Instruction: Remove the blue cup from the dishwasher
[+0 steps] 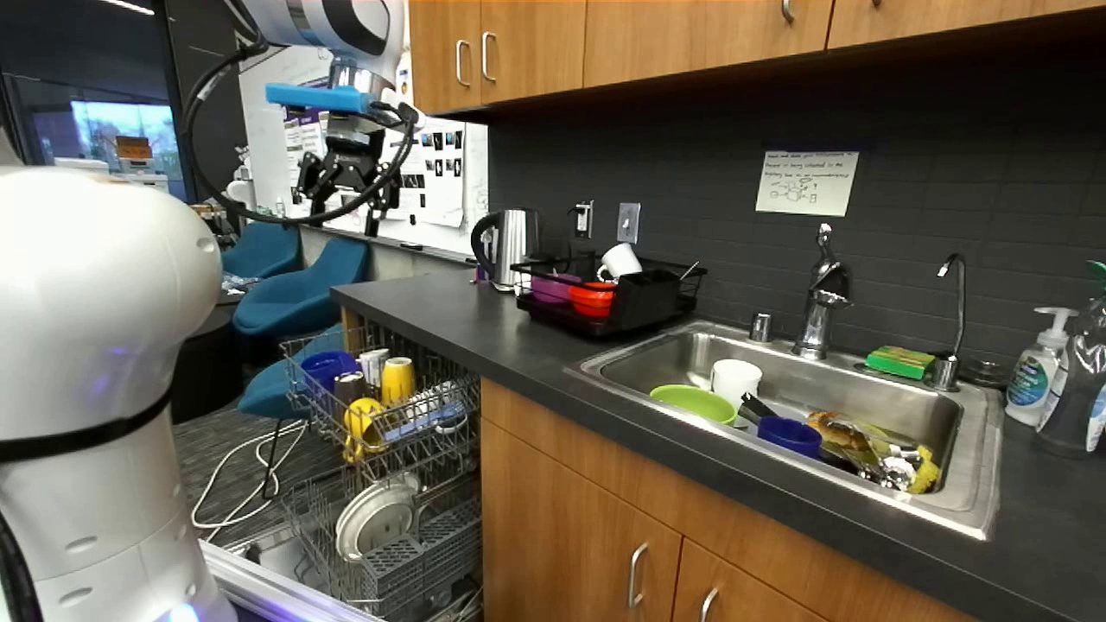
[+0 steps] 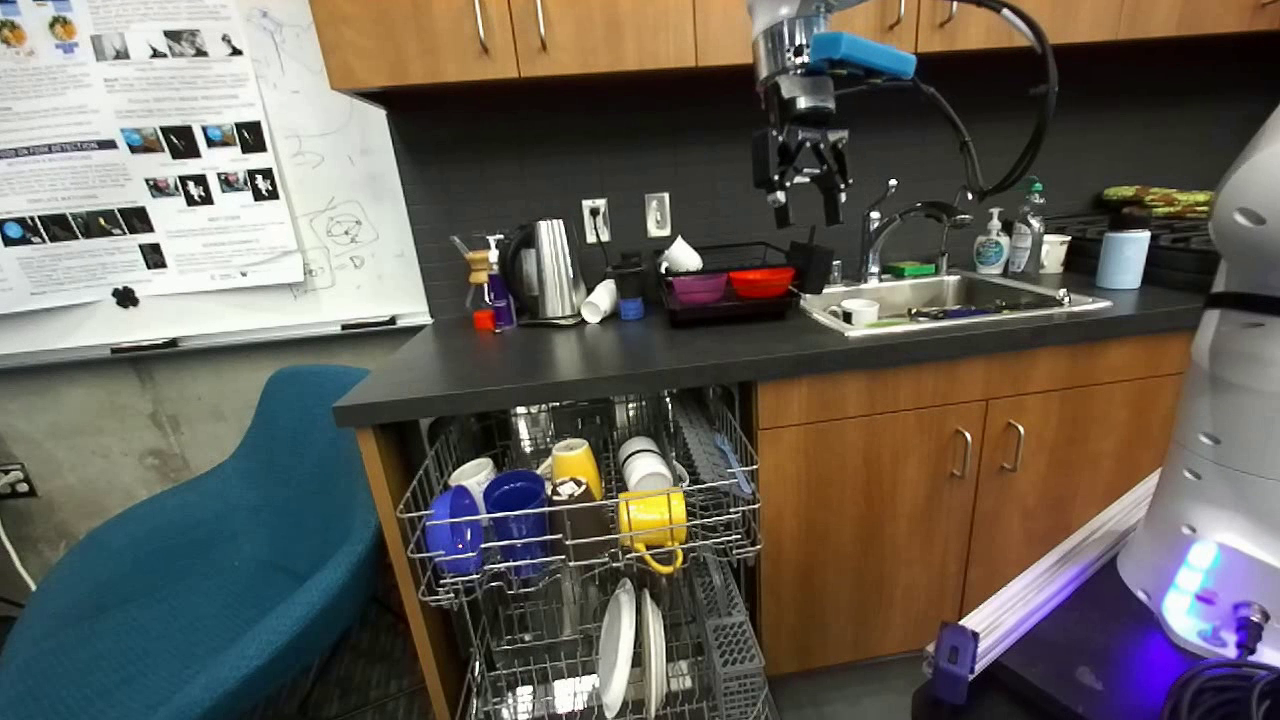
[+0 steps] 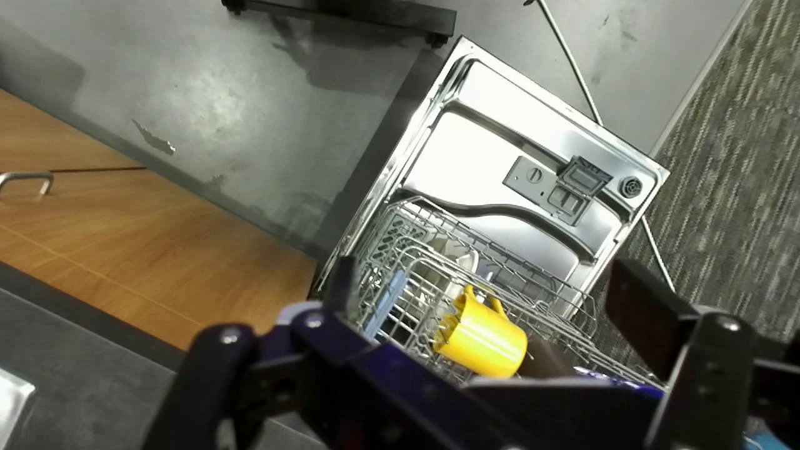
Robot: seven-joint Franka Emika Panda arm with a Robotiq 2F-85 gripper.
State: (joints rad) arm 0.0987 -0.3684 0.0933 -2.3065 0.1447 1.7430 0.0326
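Note:
The dishwasher is open with its racks out; its upper rack [image 2: 715, 490] and inner door [image 3: 494, 106] show, and its lower basket [image 1: 393, 566] too. The blue cup [image 2: 517, 515] stands in the upper rack's front left part, between a blue bowl [image 2: 455, 530] and a dark brown cup [image 2: 580, 520]. In an exterior view a blue piece [image 1: 328, 369] shows at the rack's far end; I cannot tell if it is cup or bowl. In the wrist view only a blue sliver [image 3: 637, 384] shows past my fingers. My gripper [image 2: 807, 205] [image 1: 346, 216] [image 3: 494, 300] is open and empty, high above the rack.
Yellow mugs [image 2: 652, 520] [image 3: 481, 340] share the upper rack; white plates [image 2: 618, 645] stand below. The dark countertop [image 2: 560, 360] overhangs the rack's back. A dish rack [image 1: 605, 320], kettle [image 1: 516, 246] and sink [image 1: 976, 484] are on the counter. Cabinets [image 2: 600, 40] hang above; a teal chair [image 2: 230, 520] stands beside.

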